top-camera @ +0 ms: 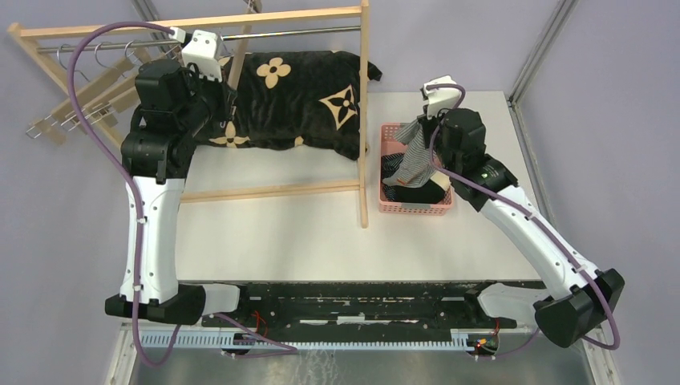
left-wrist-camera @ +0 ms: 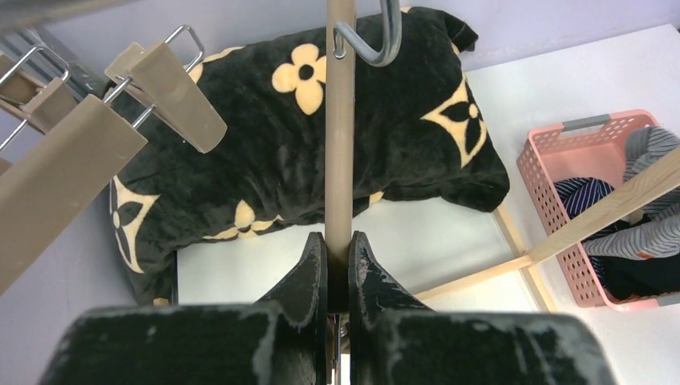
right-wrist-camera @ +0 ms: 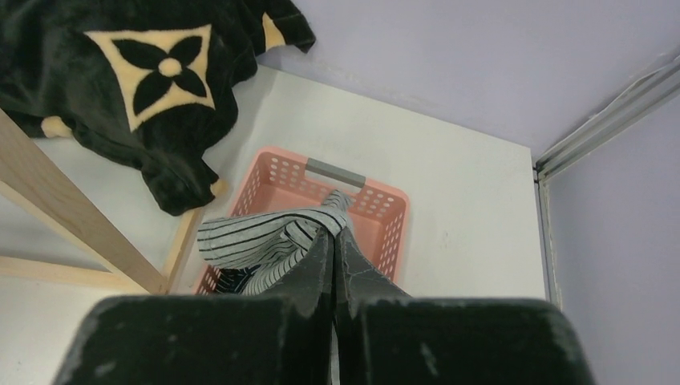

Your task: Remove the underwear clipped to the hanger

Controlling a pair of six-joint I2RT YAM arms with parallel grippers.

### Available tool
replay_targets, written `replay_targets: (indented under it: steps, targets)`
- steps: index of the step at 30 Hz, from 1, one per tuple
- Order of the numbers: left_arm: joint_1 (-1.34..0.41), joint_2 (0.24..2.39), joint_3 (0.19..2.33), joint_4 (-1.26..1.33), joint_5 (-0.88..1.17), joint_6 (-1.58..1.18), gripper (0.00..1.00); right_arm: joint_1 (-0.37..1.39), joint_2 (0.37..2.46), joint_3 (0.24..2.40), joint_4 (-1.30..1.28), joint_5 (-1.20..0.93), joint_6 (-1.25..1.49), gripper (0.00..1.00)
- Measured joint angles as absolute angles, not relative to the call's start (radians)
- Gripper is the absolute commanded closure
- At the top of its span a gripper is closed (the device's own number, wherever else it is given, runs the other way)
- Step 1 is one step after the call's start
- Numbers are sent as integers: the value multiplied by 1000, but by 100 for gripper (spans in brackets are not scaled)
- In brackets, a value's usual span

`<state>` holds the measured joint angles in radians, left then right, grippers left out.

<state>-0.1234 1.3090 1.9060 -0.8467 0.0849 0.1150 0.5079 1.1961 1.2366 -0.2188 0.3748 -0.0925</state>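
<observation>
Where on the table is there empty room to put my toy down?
The biggest bare patch of table lies between the wooden rack's front rail and the near edge. A smaller strip sits behind the pink basket. Crowded: the basket, full of underwear, and under the rack, where the cushion lies.

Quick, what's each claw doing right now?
Left claw: closed on the wooden hanger.
Right claw: closed on the grey-white pinstriped boxer shorts, over the pink basket.

Robot lab cell: plain lilac walls, alu framing, white table
</observation>
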Motion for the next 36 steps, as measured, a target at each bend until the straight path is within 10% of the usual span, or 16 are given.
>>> replay_targets:
  steps: [10, 13, 17, 36]
  targets:
    - [-123, 1238, 1792, -780, 43, 87, 65, 458, 1327, 1218, -218, 350, -51, 99]
    - [-123, 1229, 1791, -779, 33, 80, 55, 443, 1374, 1213, -218, 339, -23, 46]
    - [-123, 1217, 1787, -778, 24, 72, 48, 421, 1436, 1211, -219, 320, 6, 25]
    - [-123, 1006, 1773, -724, -109, 53, 43, 414, 1188, 1202, -157, 427, -58, 0]
